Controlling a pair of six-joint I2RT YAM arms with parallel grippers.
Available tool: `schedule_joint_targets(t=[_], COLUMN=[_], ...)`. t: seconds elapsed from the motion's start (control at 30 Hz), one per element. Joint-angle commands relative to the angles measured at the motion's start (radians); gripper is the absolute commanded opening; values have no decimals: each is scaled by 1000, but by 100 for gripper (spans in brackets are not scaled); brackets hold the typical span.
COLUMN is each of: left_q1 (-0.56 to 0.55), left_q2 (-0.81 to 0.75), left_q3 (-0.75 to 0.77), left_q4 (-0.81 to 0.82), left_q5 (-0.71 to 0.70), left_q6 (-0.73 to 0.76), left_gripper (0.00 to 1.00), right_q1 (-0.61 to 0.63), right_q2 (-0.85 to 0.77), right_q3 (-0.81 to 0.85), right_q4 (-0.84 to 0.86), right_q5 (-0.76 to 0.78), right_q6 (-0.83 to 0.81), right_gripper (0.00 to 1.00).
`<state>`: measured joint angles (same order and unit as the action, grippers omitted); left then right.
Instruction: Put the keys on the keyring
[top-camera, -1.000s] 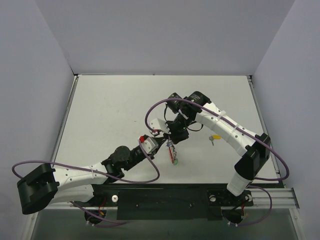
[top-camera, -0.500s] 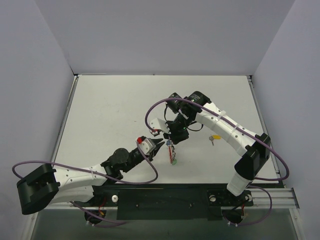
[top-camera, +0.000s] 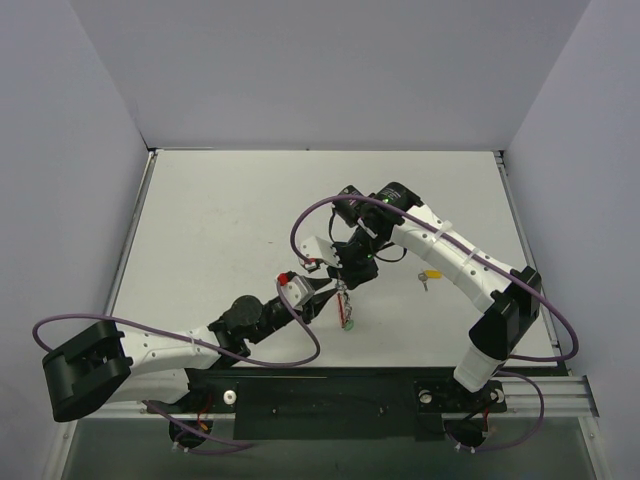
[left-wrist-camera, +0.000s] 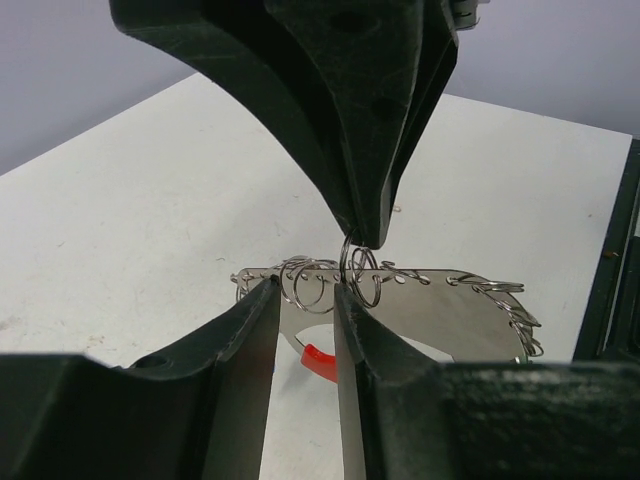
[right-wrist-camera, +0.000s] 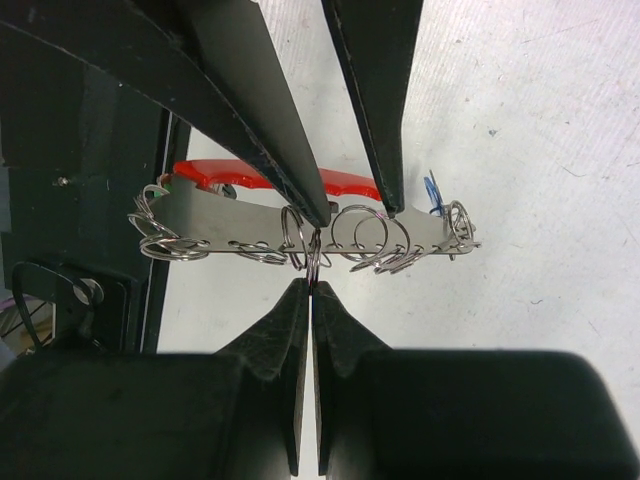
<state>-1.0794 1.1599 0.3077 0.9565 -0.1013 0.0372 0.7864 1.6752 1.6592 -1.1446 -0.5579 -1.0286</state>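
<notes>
1. Keyring: flat silvery strip w/ a row of holes, plus a red part along one long edge. It hangs in the air over the table, mid-table between the two arms.
2. Long axis: in top view it runs from the R gripper down toward the near edge, w/ a green bit at the low end. In R wrist view the strip lies straight across, left to right, w/ the red edge on the far side.
3. Counts: 1 keyring. Small split rings sit in the holes all along the strip; there are several, exact no. unclear because they overlap.
4. Keys: 1 yellow-capped key lies flat on the table just beside the R forearm, well apart from the keyring. 1 blue cap shows at one end of the strip, and the green bit is at the other end. Can't tell if there are more.
5. R gripper: fingers pressed together, clamped on the keyring by one small ring near mid-strip. The strip dangles from that ring.
6. L gripper: jaws apart, partly open. The tips meet the strip's ringed edge from the side opposite the R gripper. One tip is right across from the R fingers and the other is further along the strip. A couple of split rings lie in the gap. Nothing is clamped.
</notes>
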Motion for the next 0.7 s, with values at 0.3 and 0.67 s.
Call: schedule_joint_targets(t=[0.3, 0.67], left_q1=[-2, -1], left_q2=[-23, 26], left_q3=[39, 93], left_q4=[74, 41], left_q5=[101, 110], left_q6=[-31, -51], left_gripper=[38, 35], right_q1=[2, 4], right_q2=[-37, -40], right_q3=[10, 10], right_q4=[-50, -55], right_q5=[-34, -45], right_q6=[-4, -8], right_gripper=[0, 0])
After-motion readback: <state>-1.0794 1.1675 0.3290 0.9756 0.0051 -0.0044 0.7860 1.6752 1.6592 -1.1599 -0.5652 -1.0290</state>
